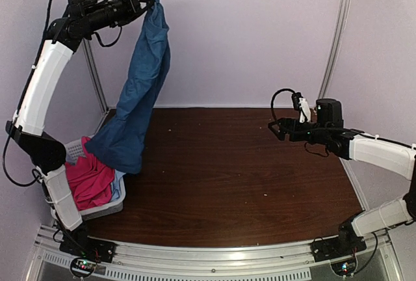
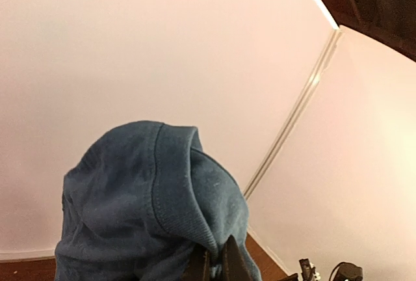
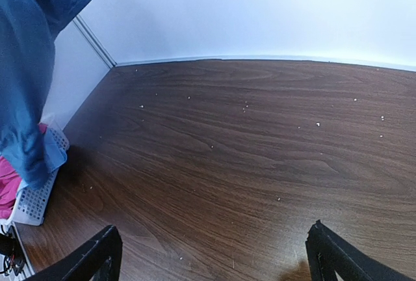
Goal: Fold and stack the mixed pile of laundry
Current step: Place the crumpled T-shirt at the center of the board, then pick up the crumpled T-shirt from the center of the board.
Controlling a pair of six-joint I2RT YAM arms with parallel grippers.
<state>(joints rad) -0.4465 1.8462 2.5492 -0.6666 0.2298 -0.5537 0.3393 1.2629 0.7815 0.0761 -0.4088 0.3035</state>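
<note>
Nearest you, along the near edge, runs the metal rail [image 1: 214, 258] that carries both arm bases; the white slotted basket [image 1: 75, 146] sits just beyond its left end, at the left edge of the dark wood worktop [image 1: 247, 164].

Your left arm [image 1: 39, 92] rises from beside the basket and reaches high above it. Its jaws are clenched on a stitched edge of the dark blue T-shirt [image 1: 140, 92], and in the left wrist view that edge bunches over the dark fingertips [image 2: 224, 265]. The T-shirt hangs from there in one long, twisted drape, slanting down toward the basket. Its lower end spreads out at the basket's right rim and touches the clothes inside.

Inside the basket lies the bright magenta-pink shirt [image 1: 88, 180], heaped and unfolded, partly covered by the T-shirt's lower end. The pale light-blue cloth [image 1: 119, 187] shows as a narrow strip along the basket's right side, just beside the pink shirt.

Your right arm [image 1: 377, 151] is well apart from the basket, across the worktop on the opposite side. Its jaws are released and spread wide, pointing toward the basket. In the right wrist view the two fingertips [image 3: 97, 255] stand far apart with only bare wood between them. Small pale specks [image 3: 317, 124] dot the worktop between the basket and those jaws.
</note>
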